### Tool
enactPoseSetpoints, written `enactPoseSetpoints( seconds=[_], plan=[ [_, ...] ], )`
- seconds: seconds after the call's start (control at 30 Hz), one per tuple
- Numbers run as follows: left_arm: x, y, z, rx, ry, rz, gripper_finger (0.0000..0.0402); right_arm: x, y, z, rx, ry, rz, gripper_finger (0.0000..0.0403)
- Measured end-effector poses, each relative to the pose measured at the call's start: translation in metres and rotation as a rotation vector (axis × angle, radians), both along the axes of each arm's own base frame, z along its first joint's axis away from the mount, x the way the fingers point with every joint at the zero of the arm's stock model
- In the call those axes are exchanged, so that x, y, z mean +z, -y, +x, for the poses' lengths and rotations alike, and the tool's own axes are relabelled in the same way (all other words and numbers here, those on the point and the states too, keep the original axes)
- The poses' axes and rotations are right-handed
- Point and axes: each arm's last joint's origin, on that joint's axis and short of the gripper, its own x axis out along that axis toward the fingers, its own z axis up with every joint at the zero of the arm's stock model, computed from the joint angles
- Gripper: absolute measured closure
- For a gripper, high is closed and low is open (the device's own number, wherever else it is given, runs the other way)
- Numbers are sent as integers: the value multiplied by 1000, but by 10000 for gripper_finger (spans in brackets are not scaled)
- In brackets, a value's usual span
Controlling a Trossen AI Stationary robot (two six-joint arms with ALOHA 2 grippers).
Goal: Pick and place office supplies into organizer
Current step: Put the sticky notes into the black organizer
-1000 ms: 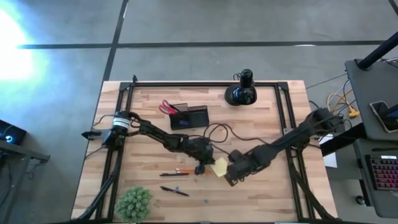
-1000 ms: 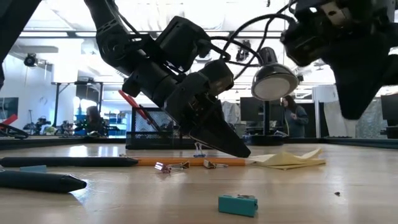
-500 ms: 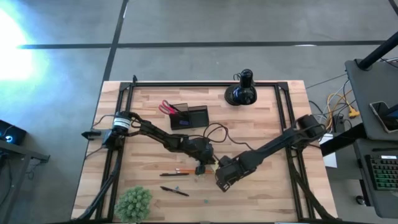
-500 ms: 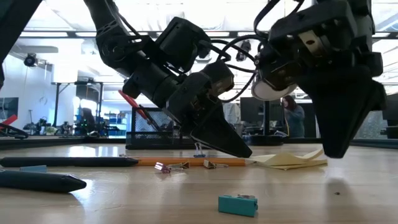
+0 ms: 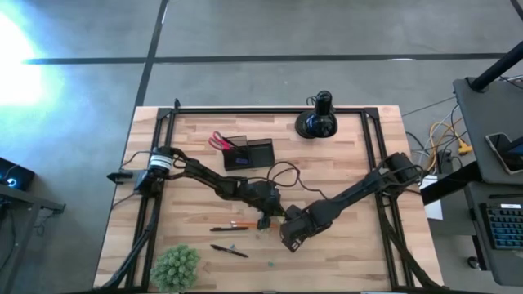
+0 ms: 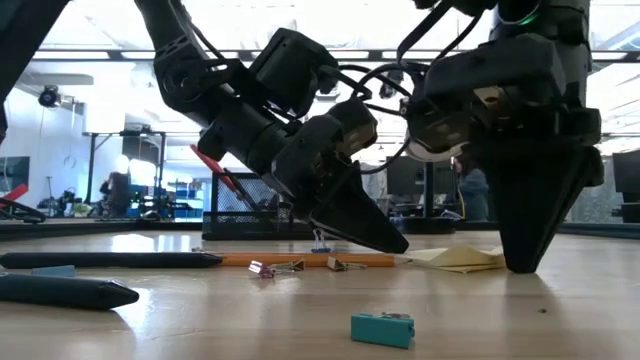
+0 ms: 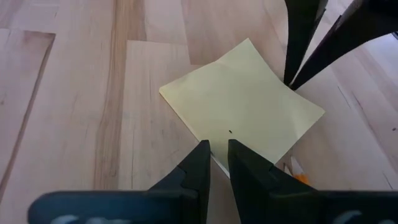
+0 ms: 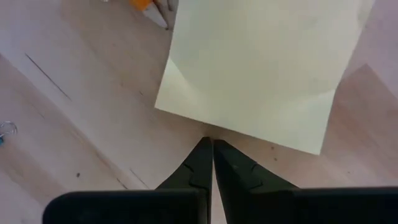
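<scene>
The yellow sticky-note pad (image 7: 242, 112) lies flat on the wood between both grippers; the high view hides it under them. My left gripper (image 7: 216, 144) slants down at one edge, its fingers a narrow gap apart. My right gripper (image 8: 208, 142) is shut and points straight down at the opposite edge (image 6: 520, 265). The orange pencil (image 6: 300, 260) and small clips (image 6: 275, 268) lie beside the left gripper (image 6: 395, 243). The dark organizer (image 5: 249, 153) stands farther back with the red scissors (image 5: 219, 140) sticking up from it. My left gripper's fingertips (image 7: 204, 148) sit over the pad's edge (image 7: 217, 163), slanting down from the table's left; whether they press it or hover just above, I cannot tell. My right gripper's shut fingertips (image 8: 205, 149) stand on the wood against the pad's edge (image 8: 214, 129), coming from above, pointing down.
Two black pens (image 5: 229, 229) (image 5: 229, 251) lie on the near side of the left gripper (image 5: 263, 220). A tiny blue piece (image 6: 383, 328) sits near the front edge. The green plant ball (image 5: 176, 265) is at the near left. A black knobbed object (image 5: 317, 121) stands at the far edge.
My right gripper has moved toward the table's left and down, from beside the pad to its edge, ending with its tips on the wood. The pad's raised right end has sunk flatter. My left gripper has kept still.
</scene>
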Motion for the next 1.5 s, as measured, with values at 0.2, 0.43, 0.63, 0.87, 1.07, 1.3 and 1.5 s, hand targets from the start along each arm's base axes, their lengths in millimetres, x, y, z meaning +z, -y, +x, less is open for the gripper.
enactPoseSetpoints(
  seconds=[0.2,0.43,0.63,0.87,1.07,1.3,1.5],
  plan=[
    [2,0,1,2,11,-5,362,6,11,1,-77,43,-156,390],
    [3,3,2,-11,22,-36,362,10,16,5,-80,59,-174,390],
    [3,4,2,-21,23,-41,362,13,16,7,-80,73,-173,390],
    [4,4,2,-22,26,-41,362,13,16,8,-79,74,-161,390],
    [4,4,2,-20,31,-40,362,20,14,12,-55,96,-151,390],
    [7,4,4,-15,60,-41,362,41,12,23,-3,138,-157,390],
    [6,4,3,-15,58,-41,362,43,12,21,-8,138,-158,390]
  ],
)
